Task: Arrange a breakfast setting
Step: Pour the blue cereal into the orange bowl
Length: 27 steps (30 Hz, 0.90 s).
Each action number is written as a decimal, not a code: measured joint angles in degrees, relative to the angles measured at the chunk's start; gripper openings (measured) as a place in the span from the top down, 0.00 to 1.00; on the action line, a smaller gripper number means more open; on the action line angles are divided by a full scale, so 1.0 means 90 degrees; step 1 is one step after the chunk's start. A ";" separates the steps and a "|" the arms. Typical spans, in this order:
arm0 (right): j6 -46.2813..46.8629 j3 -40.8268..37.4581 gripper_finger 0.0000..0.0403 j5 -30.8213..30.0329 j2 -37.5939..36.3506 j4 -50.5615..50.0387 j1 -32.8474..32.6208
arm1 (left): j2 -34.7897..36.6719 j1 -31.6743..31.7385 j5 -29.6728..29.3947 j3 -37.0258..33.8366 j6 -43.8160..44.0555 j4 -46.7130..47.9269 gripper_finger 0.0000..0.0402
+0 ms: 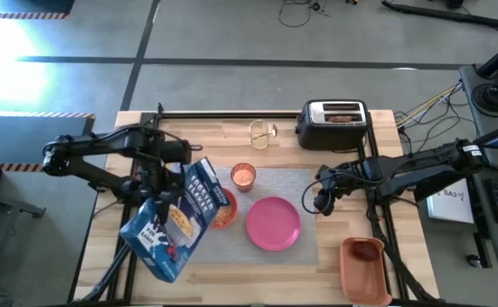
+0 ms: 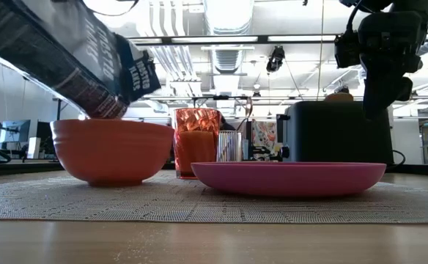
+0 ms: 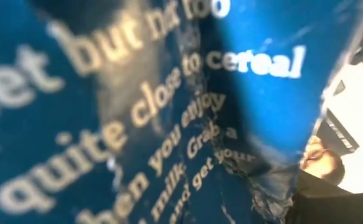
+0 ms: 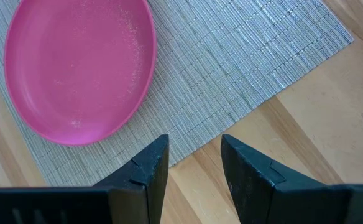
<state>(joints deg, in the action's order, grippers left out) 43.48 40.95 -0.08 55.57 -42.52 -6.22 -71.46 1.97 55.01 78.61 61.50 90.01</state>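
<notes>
My left gripper (image 1: 157, 181) holds a blue cereal box (image 1: 174, 220) in the air. The box is tilted, its top end (image 2: 130, 81) down over the orange-red bowl (image 2: 111, 150), which it partly covers in the high view (image 1: 226, 211). The bowl, the glass of orange-pink drink (image 1: 243, 176) and the round pink plate (image 1: 273, 223) stand on the grey placemat (image 1: 304, 183). My right gripper (image 4: 194, 146) is open and empty above the placemat's right edge, right of the plate. Brown toast (image 1: 341, 118) sits in the toaster's slot. My left gripper is shut on the cereal box, but the box itself hides the fingers from the left wrist camera. In the left wrist view mostly the box's blue printed face (image 3: 169, 112) shows. The box is lifted clear of the table and slants with its top end lowest, over the bowl.
A black-and-silver toaster (image 1: 332, 126) stands at the far edge, with a small clear object (image 1: 262, 134) to its left. An orange rectangular bin (image 1: 364, 269) stands at the near right corner. Bare wood lies right of the placemat (image 4: 306, 143).
</notes>
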 joint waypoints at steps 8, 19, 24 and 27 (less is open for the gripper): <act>0.0000 -0.0001 0.66 -0.0002 0.0000 0.0000 -0.0001 | 0.0255 -0.0722 -0.0756 0.0000 0.0069 -0.0001 0.56; 0.0000 0.0000 0.66 0.0000 0.0000 0.0000 -0.0002 | 0.0458 -0.2022 -0.2145 0.0000 0.0028 0.0006 0.56; 0.0000 -0.0002 0.66 -0.0001 0.0000 0.0000 -0.0002 | 0.0492 -0.2749 -0.3220 0.0000 0.0051 0.0004 0.56; 0.0000 0.0000 0.66 -0.0001 0.0000 0.0000 -0.0001 | 0.0483 -0.3192 -0.3763 0.0000 0.0126 -0.0007 0.56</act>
<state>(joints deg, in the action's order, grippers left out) 43.48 40.95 -0.09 55.57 -42.52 -6.23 -67.11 -26.75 21.14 78.61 62.64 89.94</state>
